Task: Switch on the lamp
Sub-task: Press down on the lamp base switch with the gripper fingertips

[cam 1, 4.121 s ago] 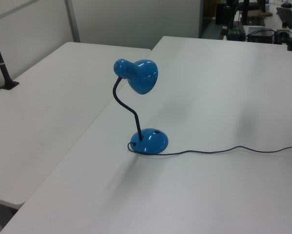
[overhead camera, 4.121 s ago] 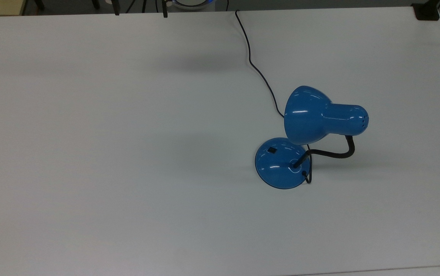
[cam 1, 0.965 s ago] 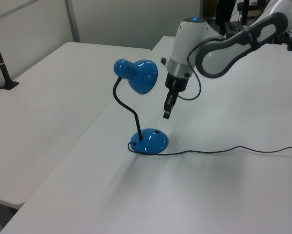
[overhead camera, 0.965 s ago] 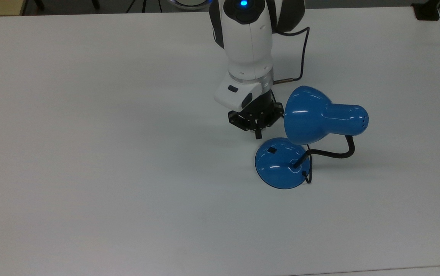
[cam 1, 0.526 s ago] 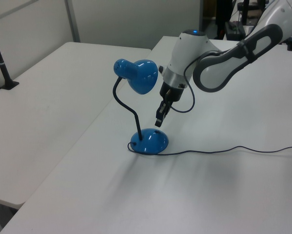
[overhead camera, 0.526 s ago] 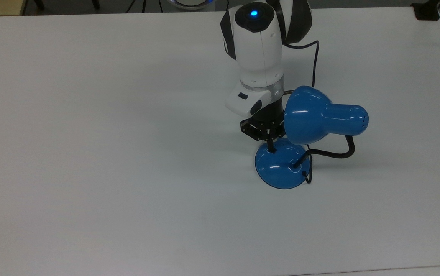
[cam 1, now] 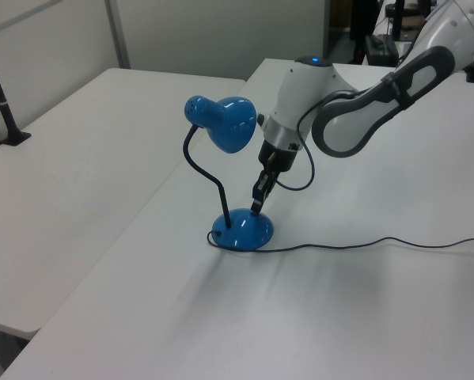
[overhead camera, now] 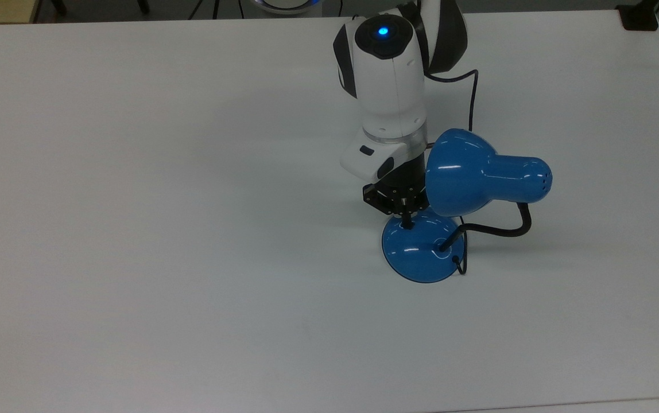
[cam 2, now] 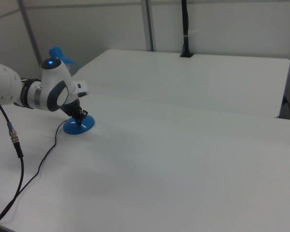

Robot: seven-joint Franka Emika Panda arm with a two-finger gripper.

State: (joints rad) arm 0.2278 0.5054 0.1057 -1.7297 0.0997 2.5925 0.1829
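The gripper (overhead camera: 404, 221), fingers closed together, has dropped from beside the lamp (overhead camera: 467, 178) onto its base's switch, so pressing seems underway.

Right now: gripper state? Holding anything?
Gripper: shut, holding nothing, fingertips down at the lamp base.

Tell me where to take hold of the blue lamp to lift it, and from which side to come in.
Grip the lamp at the black neck, on the near-upright stretch just above the base, coming in level from the left view's left. That stretch is thin enough for two fingers, while the domed base and shade are wide and glossy. The gripper occupies the other side, fingertips at the base.
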